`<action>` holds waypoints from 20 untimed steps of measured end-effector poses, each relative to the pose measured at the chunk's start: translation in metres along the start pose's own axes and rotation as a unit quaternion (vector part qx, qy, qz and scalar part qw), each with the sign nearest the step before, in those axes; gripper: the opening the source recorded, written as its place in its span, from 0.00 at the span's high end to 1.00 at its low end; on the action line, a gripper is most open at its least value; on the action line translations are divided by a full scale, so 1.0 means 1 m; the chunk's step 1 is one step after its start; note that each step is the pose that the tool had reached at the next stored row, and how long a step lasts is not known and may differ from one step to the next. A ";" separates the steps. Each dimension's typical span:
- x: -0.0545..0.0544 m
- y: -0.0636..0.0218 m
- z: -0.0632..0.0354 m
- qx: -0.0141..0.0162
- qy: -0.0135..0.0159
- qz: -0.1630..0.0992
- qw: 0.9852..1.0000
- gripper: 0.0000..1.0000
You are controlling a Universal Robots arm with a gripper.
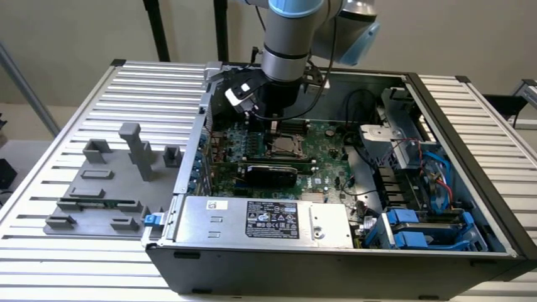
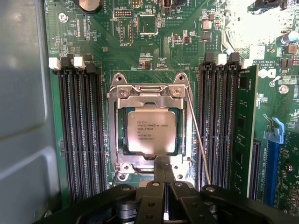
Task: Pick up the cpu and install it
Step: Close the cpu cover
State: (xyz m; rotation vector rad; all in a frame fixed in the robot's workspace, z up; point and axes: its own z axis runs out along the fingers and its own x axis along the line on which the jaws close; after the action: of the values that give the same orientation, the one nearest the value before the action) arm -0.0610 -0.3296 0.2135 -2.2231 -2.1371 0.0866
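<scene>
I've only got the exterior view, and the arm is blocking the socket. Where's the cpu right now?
Observer: The cpu lies flat inside the metal socket frame, printed side up.
Operator: Is the gripper holding it?
Observer: No. The gripper is shut, with its tip over the frame's edge beside the cpu.
Operator: Anything else at the socket?
Observer: A thin wire lever runs along one side of the frame.
</scene>
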 end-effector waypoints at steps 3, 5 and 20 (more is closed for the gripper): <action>0.000 -0.0010 -0.0045 0.000 0.000 0.000 1.000 0.89; 0.000 -0.0015 -0.0084 0.001 0.001 0.000 1.000 0.89; 0.000 0.0094 -0.0088 0.022 0.003 -0.002 1.000 0.89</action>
State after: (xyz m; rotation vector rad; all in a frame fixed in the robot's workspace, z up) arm -0.0510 -0.3297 0.2215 -2.1919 -2.1166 0.1261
